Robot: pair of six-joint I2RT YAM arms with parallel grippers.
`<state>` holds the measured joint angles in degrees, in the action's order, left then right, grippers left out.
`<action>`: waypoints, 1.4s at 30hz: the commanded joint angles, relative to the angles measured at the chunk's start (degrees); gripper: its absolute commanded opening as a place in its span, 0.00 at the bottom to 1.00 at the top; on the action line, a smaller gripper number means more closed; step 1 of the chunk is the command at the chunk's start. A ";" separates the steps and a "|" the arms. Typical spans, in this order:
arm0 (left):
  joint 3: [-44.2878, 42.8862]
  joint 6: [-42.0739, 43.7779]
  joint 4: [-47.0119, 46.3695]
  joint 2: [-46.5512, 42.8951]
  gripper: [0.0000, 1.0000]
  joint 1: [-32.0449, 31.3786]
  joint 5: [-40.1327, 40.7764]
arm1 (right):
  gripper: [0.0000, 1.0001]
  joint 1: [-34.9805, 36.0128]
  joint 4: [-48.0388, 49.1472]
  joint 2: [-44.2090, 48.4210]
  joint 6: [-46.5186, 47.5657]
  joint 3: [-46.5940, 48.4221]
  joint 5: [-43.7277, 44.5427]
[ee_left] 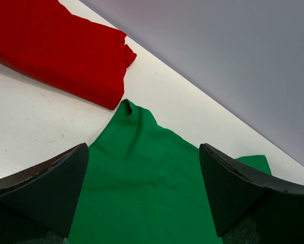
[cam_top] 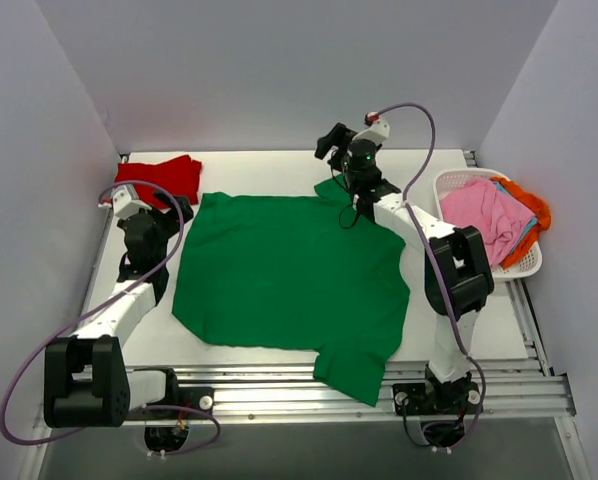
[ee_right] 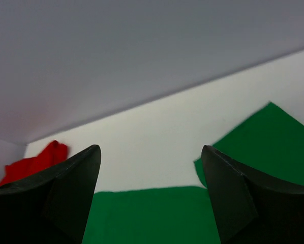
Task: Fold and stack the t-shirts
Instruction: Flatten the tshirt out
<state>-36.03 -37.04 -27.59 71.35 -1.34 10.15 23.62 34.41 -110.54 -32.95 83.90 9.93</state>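
Red tee folded. Green tee flat, unfolded; more tees in basket. L gripper, R gripper spread, empty.

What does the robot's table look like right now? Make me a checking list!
Surface: white table, partly under cloth.
Job's things: green t-shirt spread flat mid-table; red t-shirt folded far left; pink t-shirt and orange t-shirt heaped in white lattice basket, right.
Clutter: nothing seen.
End effectors: left end effector open, empty; right end effector open, empty.
Cables: purple cables loop beside both arms.
Surroundings: grey walls; metal rails at near edge.
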 commanded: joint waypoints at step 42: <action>-22.76 36.15 0.78 29.18 0.96 -52.16 31.58 | 0.82 11.36 15.60 24.76 15.02 -41.00 21.62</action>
<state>-54.96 -5.06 -24.56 99.15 -50.35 34.13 34.92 44.40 -88.68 -20.45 43.79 28.32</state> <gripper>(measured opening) 0.956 0.820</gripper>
